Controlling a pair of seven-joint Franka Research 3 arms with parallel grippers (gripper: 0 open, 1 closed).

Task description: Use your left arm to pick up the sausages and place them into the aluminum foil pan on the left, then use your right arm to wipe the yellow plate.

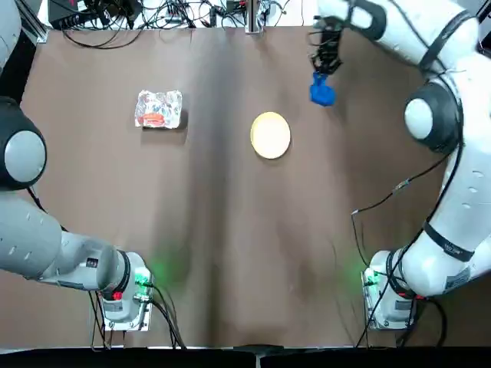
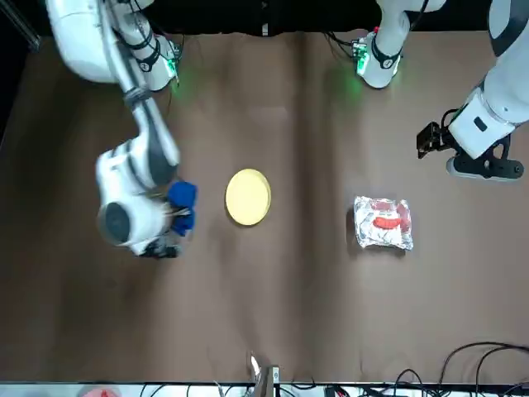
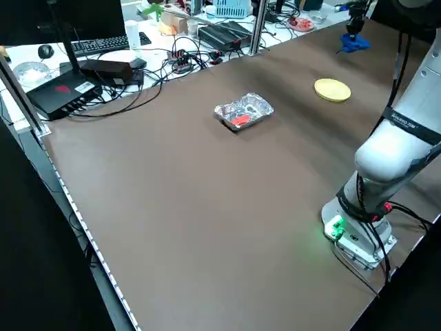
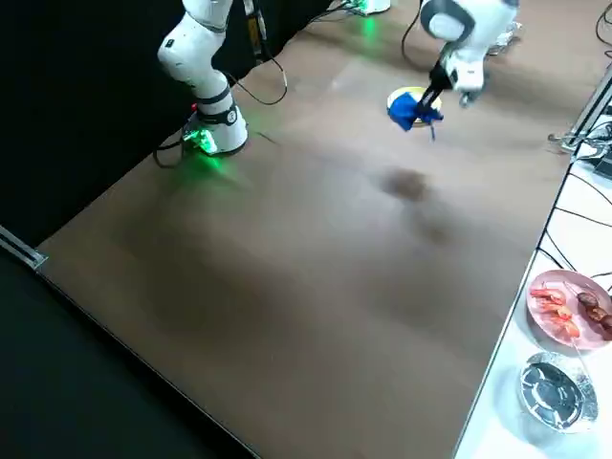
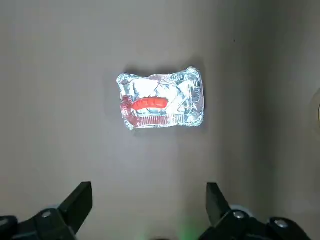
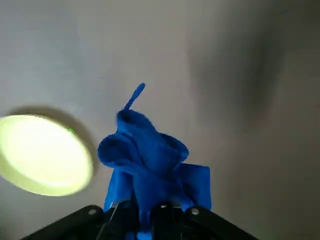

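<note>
My left end effector (image 5: 149, 187) hangs open toward the counter's (image 1: 230, 253) nine o'clock side. Mid-counter: yellow plate (image 1: 270, 135). Between nine and ten o'clock from it: aluminum foil pan (image 1: 170, 101), red sausage (image 5: 150, 103) inside. Between one and two: my right end effector (image 6: 145, 210), closed on blue cloth (image 6: 150, 155).

Yellow plate (image 2: 248, 197): lies on the brown table (image 2: 273, 306). Right gripper (image 2: 162, 245): beside the plate, on the right arm's side, with a bunched blue cloth (image 2: 183, 205) at it. Foil pan (image 2: 383, 223): apart from the plate, on the left arm's side; one red sausage (image 2: 387, 222) inside. Left gripper (image 2: 431, 140): farther from the plate than the pan.
</note>
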